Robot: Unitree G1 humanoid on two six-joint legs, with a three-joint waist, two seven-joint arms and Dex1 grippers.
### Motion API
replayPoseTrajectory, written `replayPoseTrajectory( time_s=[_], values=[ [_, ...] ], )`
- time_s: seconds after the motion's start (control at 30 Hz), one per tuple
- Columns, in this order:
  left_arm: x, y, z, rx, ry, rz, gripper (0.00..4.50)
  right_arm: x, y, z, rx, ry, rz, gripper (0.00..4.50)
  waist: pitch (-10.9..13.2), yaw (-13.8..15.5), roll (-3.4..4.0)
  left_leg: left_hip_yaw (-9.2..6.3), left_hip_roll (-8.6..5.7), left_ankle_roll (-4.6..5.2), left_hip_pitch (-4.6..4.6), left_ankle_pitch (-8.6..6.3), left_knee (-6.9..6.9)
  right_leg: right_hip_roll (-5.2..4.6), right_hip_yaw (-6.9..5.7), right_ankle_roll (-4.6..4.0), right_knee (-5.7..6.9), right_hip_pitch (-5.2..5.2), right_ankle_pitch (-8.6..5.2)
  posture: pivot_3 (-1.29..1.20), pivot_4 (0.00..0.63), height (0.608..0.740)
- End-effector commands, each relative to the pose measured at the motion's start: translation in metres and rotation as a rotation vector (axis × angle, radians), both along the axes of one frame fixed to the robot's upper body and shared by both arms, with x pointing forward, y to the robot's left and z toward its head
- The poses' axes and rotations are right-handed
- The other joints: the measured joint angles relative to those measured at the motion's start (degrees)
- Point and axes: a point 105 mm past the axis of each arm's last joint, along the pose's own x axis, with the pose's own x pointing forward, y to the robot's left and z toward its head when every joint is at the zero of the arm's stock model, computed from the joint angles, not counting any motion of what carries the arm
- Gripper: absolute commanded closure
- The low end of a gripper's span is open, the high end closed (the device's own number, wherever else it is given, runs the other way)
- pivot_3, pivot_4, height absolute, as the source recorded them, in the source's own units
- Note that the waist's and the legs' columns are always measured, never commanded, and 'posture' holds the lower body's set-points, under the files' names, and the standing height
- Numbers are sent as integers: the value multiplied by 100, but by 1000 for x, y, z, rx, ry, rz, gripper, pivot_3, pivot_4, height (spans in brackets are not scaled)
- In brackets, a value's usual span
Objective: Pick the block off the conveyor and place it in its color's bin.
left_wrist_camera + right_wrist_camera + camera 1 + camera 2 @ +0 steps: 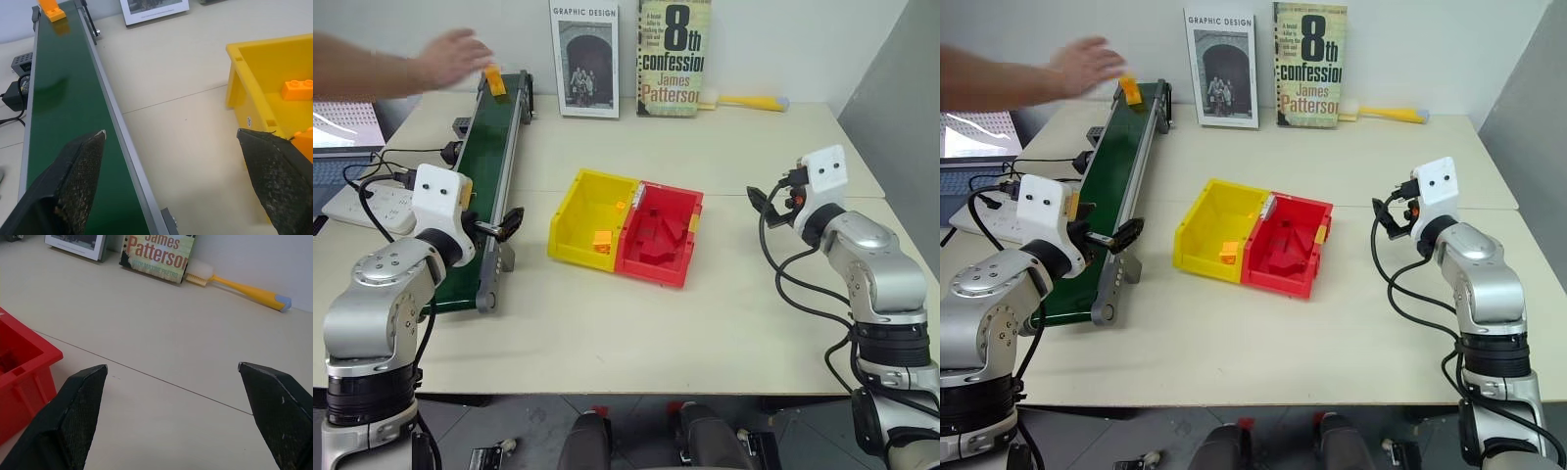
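Left end effector: fingers spread wide apart, nothing between them; hovers over the near stretch of the conveyor, one finger above the belt, the other toward the yellow bin.
Right end effector: fingers spread wide apart, nothing held; poised above bare table to the right of the red bin.
Block: small orange-yellow brick sitting on the far end of the conveyor, well apart from both end effectors.
Person's hand: reaching in from the far left, just beside the block; whether it touches the block cannot be told.
Conveyor: long dark green belt in a silver and black frame, running from the near left of the table toward the far edge.
Bin: yellow, open-topped, near the middle of the table, to the right of the conveyor; small orange-yellow pieces lie inside it.
Red bin: joined to the yellow bin's right side; red pieces inside.
Books: two, standing upright against the far wall, covers facing the robot.
Brush: yellow handle, lying on the table by the far wall, right of the books.
Laptop: at the far left edge, beside cables and a power strip.
Table: pale, with a thin seam running across it.
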Motion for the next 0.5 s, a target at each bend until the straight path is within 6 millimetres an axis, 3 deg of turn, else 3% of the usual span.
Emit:
replayPoseTrajectory(
  time_s=[0.03, 0.2, 0.3, 0.4, 0.5],
  values=[
    [-6, 6, 24, 32, -93, 19, 13, -1, 4, 17, -14, -65, 22, 0, 0, 0, 0, 0, 0, 0, 0, 0, 0, 0, 0, 0, 0, 0, 0, 0, 150, 740],
    [-11, 19, 34, 11, -144, 77, 13, -1, 8, 20, -29, -69, 61, 0, 0, -4, 0, 1, 1, 0, 0, 0, 0, 0, 0, 0, 0, -1, 0, 0, 150, 740],
    [-12, 44, 45, -48, -220, 221, 13, 0, 17, 30, -34, -86, 145, 0, 0, -5, 0, 2, 1, 0, 0, 0, 1, 0, 1, 0, 0, -1, 0, 0, 150, 740],
    [-11, 66, 48, -89, -267, 380, 13, -11, 45, 49, 21, -108, 365, 0, 0, 0, 0, -1, 0, 0, 1, 0, 2, 0, -3, 0, 1, 1, 0, 0, 150, 740],
    [-7, 72, 45, -167, -292, 453, 13, -35, 76, 60, 30, -73, 633, 0, 0, 5, 0, -3, -1, 1, 1, 0, 1, -1, -3, 0, 0, 1, 0, 0, 150, 740]
  ],
)
